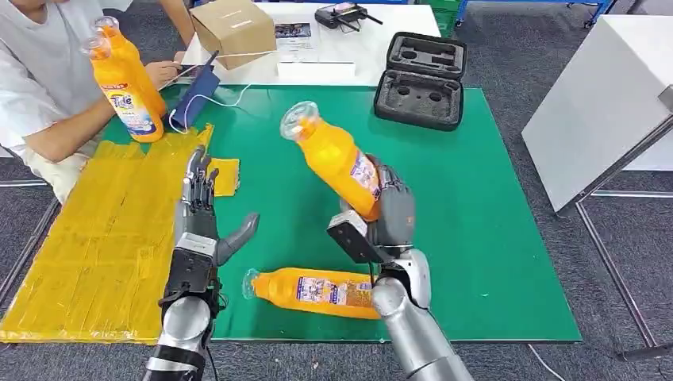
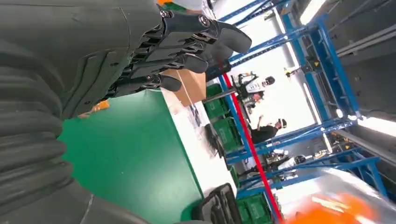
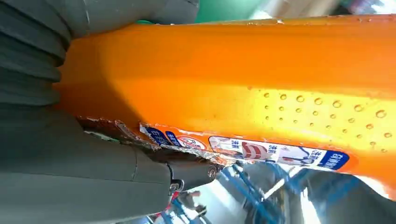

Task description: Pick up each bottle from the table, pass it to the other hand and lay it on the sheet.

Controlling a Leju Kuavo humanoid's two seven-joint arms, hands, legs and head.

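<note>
Your right hand [image 1: 389, 218] grips a tilted orange bottle [image 1: 333, 157] above the green worktop [image 1: 492, 238]; your left hand [image 1: 202, 210] waits, fingers apart. Handover step: bring them together, then close left

Even, bright overhead light fills the head view; the green mat [image 1: 492, 238] shows only soft, short shadows, and the picture is sharp with slight softness from compression. In the left wrist view, ceiling strip lights [image 2: 317, 7] blow out to white glare, the far background is overexposed, and an orange bottle [image 2: 345, 210] at the corner is smeared with blur. In the right wrist view the held bottle [image 3: 261, 79] glows with a bright highlight, its label readable, the background hazy.
</note>
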